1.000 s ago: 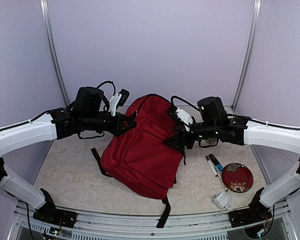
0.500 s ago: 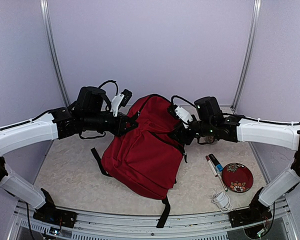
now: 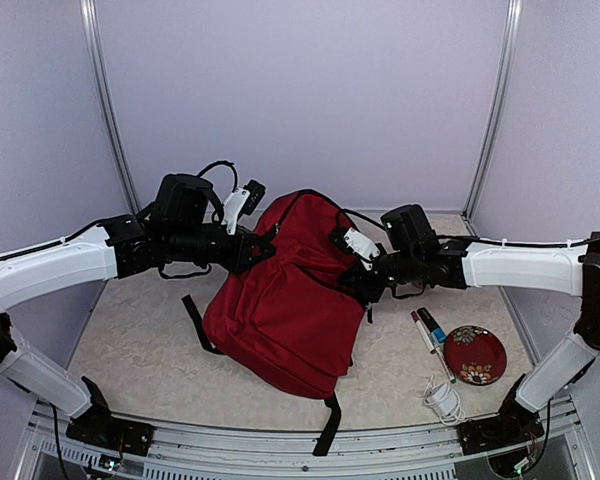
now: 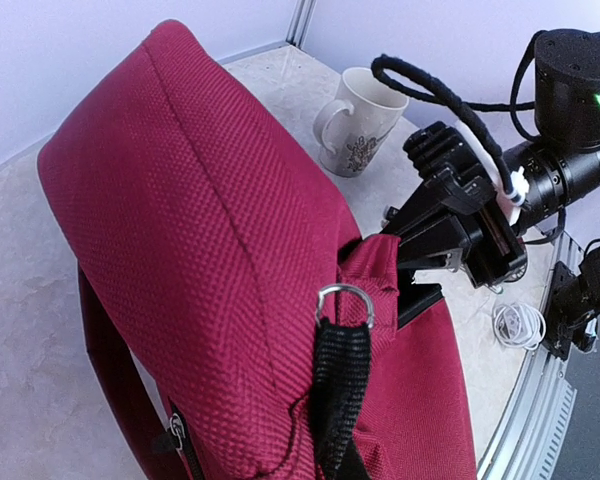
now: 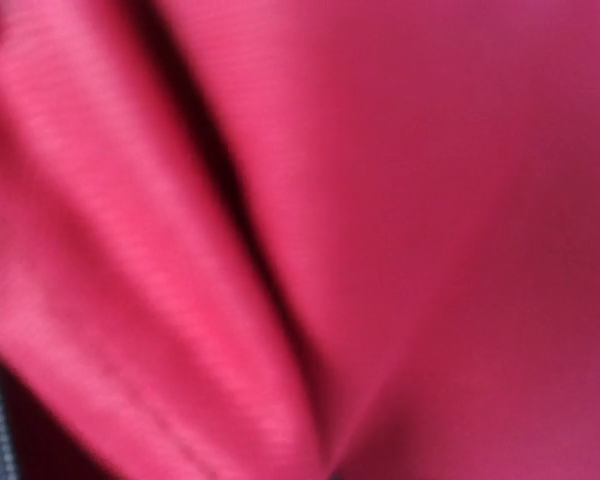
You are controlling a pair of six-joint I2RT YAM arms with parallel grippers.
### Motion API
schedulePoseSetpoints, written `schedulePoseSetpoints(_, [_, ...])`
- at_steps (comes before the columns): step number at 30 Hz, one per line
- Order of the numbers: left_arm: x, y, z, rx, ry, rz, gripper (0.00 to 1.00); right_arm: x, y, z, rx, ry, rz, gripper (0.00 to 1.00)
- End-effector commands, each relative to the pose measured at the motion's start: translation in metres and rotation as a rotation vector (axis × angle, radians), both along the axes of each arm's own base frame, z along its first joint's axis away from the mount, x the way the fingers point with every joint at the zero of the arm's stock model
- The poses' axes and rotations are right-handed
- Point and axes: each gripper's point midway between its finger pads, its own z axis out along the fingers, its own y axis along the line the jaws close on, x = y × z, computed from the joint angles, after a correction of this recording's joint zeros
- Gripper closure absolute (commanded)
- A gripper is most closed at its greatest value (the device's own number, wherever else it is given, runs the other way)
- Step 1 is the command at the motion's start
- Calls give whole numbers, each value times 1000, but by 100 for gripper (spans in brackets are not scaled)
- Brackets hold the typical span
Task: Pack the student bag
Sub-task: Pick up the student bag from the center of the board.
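Note:
The student bag (image 3: 280, 310) is a large dark-red backpack lying in the middle of the table with its upper end lifted. My left gripper (image 3: 263, 247) is at the bag's upper left edge. In the left wrist view a black strap (image 4: 342, 370) with a metal ring (image 4: 345, 298) runs down toward its jaws, which are below the frame edge. My right gripper (image 3: 366, 285) presses into the bag's right side, shut, and its black fingers (image 4: 435, 225) meet a fold of red fabric (image 4: 380, 262). The right wrist view shows only blurred red fabric.
A white mug (image 4: 360, 125) stands on the table behind the bag. Right of the bag lie markers (image 3: 430, 332), a red patterned plate (image 3: 475, 355) and a coiled white cable (image 3: 442, 400). Walls enclose the table on three sides.
My right gripper has moved down into the bag's side and closed from open. The left arm and its hold have stayed the same.

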Motion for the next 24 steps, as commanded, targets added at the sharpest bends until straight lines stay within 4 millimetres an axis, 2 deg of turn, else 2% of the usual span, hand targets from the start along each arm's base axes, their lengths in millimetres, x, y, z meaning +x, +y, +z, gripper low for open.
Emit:
schedulePoseSetpoints(1, [2,-2,66,-135,-170,-16,100,6,-1,30,28,-58,-3,100])
schedulePoseSetpoints(3, [-3,0,64,-139,-171,-30,100,12,-1,51,37,-104,-15,100])
schedulePoseSetpoints(6, [-17,3,62,-149,-196,-73,100,18,1,94,77,-184,-18,100])
schedulePoseSetpoints(8, [-33,6,63,-146,-255,-103,100,18,6,126,115,-252,-4,100])
schedulePoseSetpoints(12, [-55,13,74,-129,-426,-109,100,15,15,177,155,-397,22,100])
schedulePoseSetpoints(16, [-59,19,76,-129,-499,-81,100,11,24,213,181,-514,35,100])
schedulePoseSetpoints(19, [-54,21,58,-79,-520,-52,100,3,31,216,201,-563,45,100])
schedulePoseSetpoints(22, [-52,20,28,-16,-513,-38,100,-10,39,203,188,-594,55,100])
schedulePoseSetpoints(24, [-61,18,13,-11,-499,-66,100,-21,45,192,168,-603,71,100])
